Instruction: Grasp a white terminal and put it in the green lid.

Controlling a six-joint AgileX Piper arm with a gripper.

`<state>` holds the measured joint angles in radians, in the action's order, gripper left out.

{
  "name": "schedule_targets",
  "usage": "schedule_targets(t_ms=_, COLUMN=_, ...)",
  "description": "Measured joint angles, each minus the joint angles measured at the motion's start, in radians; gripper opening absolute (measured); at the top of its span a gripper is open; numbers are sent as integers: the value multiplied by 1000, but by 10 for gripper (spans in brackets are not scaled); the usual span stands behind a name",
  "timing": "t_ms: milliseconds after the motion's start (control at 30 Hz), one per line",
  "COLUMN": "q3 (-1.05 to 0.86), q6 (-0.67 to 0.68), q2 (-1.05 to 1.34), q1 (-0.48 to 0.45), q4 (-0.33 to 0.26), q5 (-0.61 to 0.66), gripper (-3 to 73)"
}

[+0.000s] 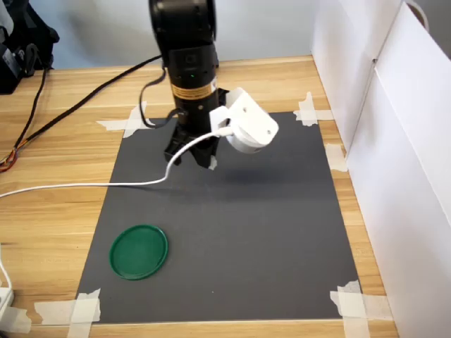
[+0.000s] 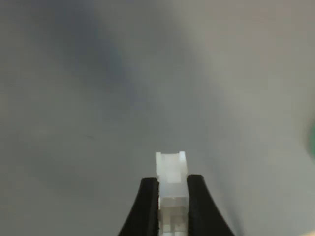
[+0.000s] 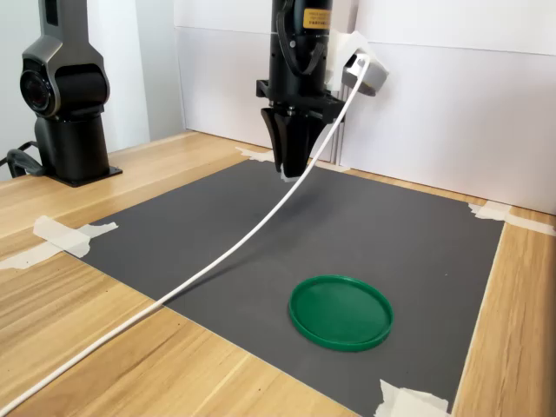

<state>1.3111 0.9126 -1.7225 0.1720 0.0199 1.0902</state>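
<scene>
In the wrist view my gripper [image 2: 173, 183] is shut on the white terminal [image 2: 171, 169], a tiny ridged white block pinched between the two black fingers. In both exterior views the gripper [image 1: 193, 159] [image 3: 289, 171] hangs above the far part of the dark mat, fingers pointing down; a small white piece of the terminal shows at the fingertips there. The green lid [image 1: 139, 251] [image 3: 340, 312] lies flat on the mat's near corner, at the first exterior view's left, well apart from the gripper. A sliver of green [image 2: 311, 140] shows at the wrist view's edge.
The dark mat [image 1: 239, 232] is taped to a wooden table. A white cable [image 1: 84, 186] runs from the wrist camera across the mat. White panels [image 1: 394, 141] wall the first exterior view's right. A black camera stand [image 3: 69, 95] sits at the second exterior view's left.
</scene>
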Motion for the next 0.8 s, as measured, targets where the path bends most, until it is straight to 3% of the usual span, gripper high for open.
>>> schedule_targets(t_ms=400, q3=326, q6=76, q2=-38, q1=-259, q4=-55, q5=55, gripper=82)
schedule_targets(t_ms=800, q3=403, q6=-21, q2=-226, q1=-306, q4=-68, q5=37, gripper=82)
